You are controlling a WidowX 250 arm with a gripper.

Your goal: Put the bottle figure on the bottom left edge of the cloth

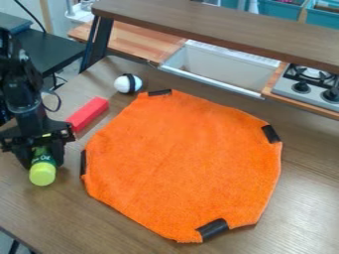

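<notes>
Table, brown wood-grained top point(39, 213): bears the cloth and the loose pieces.

Shelf, long brown board on dark metal supports point(218, 27): raised above the table's far side.

Cloth, bright orange, soft-pile fabric, roughly octagonal point(182, 158): spread flat, probably so that its edge offers a low, even resting place. Its lower left edge, the goal, runs slantwise toward the near corner.

Robot arm, black, jointed point(23, 89): at the left, beside the cloth, its gripper hanging down.

Sink, white, rectangular basin point(212, 67): beneath the shelf; next to it, a grey stove with black knobs point(308, 84).

Gripper, black, two-fingered point(43, 159): closed to the bottle's width, a finger on either side of its body. The hold appears to leave the capped end free, which should suit setting down.

Bottle, green, cylindrical, with yellow-green cap point(42, 171): in the gripper, left of the cloth and apart from it, cap toward the camera. Whether it touches the table cannot be told. A short carry rightward, toward the cloth, seems called for.

Block, red, oblong point(87, 114): beyond the bottle.

Ball, white with black band point(128, 83): near the cloth's far left corner.

Strips, black, tape-like point(213, 229): at the cloth's edges, presumably pinning it flat.
</notes>
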